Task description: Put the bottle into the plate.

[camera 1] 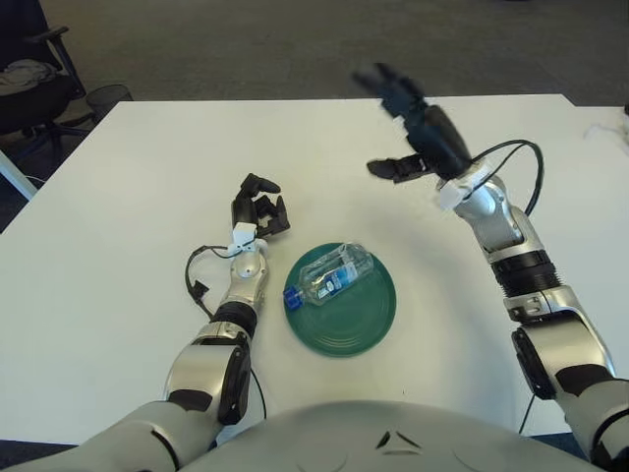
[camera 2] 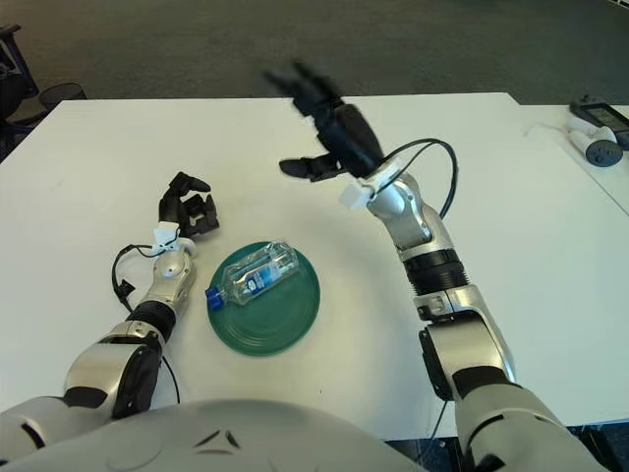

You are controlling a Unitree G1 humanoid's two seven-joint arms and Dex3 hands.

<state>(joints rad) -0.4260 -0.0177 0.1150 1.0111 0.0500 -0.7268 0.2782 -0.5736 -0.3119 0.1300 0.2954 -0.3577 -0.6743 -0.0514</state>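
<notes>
The bottle (camera 1: pixel 331 276) lies on its side in the plate (camera 1: pixel 340 327), just below the centre of the frame. It is a small clear plastic bottle with a blue cap and a blue-and-white label around its middle. The cap end points to the lower left and sits at the plate's left rim; the base points to the upper right, close to the plate's upper edge. The plate is round, dark green and shallow, and rests flat on the white table (camera 1: pixel 118 197). Most of its lower half is bare.

The right hand (camera 1: pixel 413 133) is raised in the upper middle of the frame, well apart from the bottle and plate, above and to their right. Its dark fingers (camera 1: pixel 391 169) are spread wide and hold nothing; the upper ones are blurred. A black cable loops from the wrist along the silver forearm, which runs down toward the lower right corner.

The left hand (camera 1: pixel 258 208) shows at centre left, just to the upper left of the plate and not touching it. Its fingers are curled in narrow toward the palm and hold nothing. A black cable loops beside its wrist on the table.

A black chair (camera 1: pixel 29 84) stands in the upper left corner, on the grey carpet beyond the table.
</notes>
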